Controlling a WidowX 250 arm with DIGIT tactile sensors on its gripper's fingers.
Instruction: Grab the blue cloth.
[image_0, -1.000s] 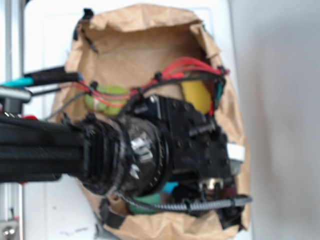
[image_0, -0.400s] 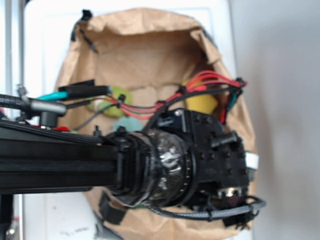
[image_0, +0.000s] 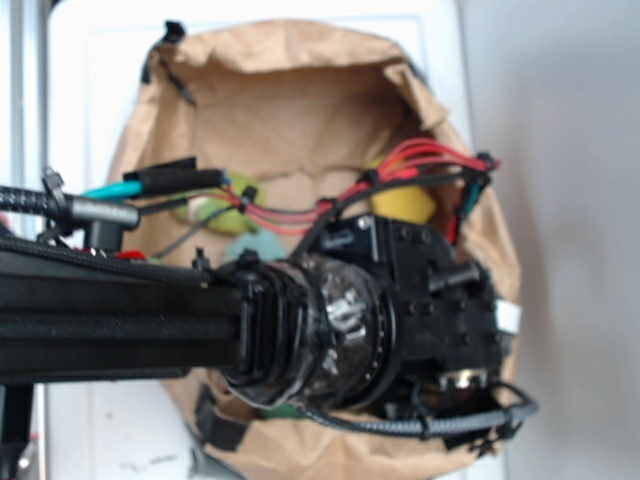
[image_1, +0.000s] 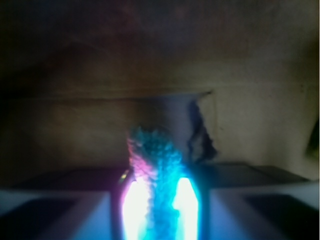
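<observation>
While the arm hides part of the paper bag (image_0: 300, 90), we see the tool (image_1: 159, 200) clamped on the blue cloth (image_1: 152, 150), bunched upward toward 12 o'clock.

We're looking at a robot test bench, a lab sort of setup: a crumpled brown paper bag (image_0: 290, 110) on a plain white tabletop (image_0: 90, 70), bare red wiring (image_0: 420, 160) overhead.

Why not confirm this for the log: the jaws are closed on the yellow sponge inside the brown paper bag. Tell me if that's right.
One thing is wrong: the jaws are closed on the blue cloth, not the yellow sponge. The wrist view shows teal terry fabric pinched between them; the exterior view shows the sponge lying apart, beyond the gripper, inside the brown paper bag.
</observation>
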